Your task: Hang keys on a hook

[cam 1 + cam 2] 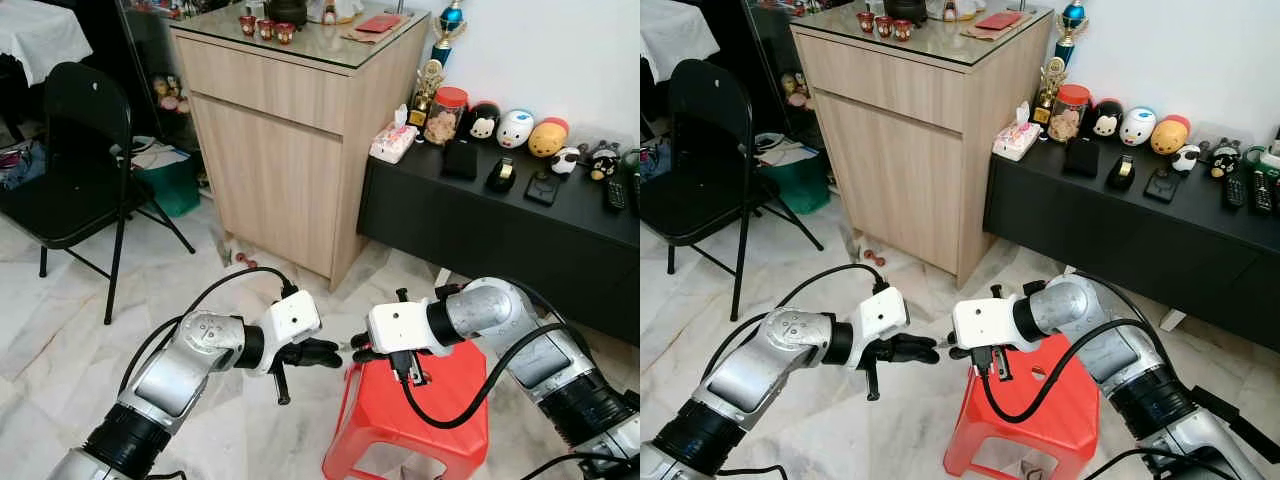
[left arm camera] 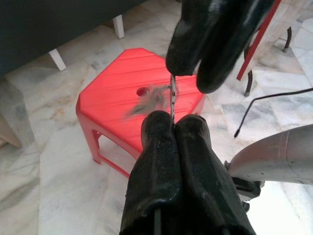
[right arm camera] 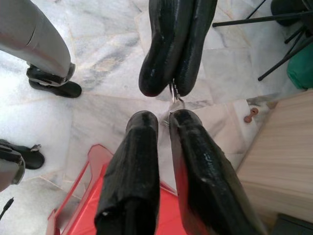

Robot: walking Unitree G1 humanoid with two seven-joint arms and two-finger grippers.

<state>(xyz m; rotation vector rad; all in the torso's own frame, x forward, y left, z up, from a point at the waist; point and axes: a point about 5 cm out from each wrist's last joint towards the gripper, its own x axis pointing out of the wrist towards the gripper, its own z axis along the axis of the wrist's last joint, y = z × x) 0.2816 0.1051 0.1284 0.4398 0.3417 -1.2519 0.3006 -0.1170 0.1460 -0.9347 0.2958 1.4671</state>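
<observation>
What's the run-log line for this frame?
phase: handover | left gripper: shut on keys | right gripper: open, tip to tip with left | location: above red stool | hook: unseen

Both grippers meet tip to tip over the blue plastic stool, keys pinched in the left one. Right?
Not quite: the stool is red, not blue, as the left eye view shows. The rest holds: the left gripper and right gripper meet tip to tip, with the keys pinched in the left one.

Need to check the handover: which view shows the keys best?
Left wrist view: the keys dangle, blurred, from a ring pinched in the left gripper. Right wrist view shows just the ring; both eye views show no more than a speck.
</observation>
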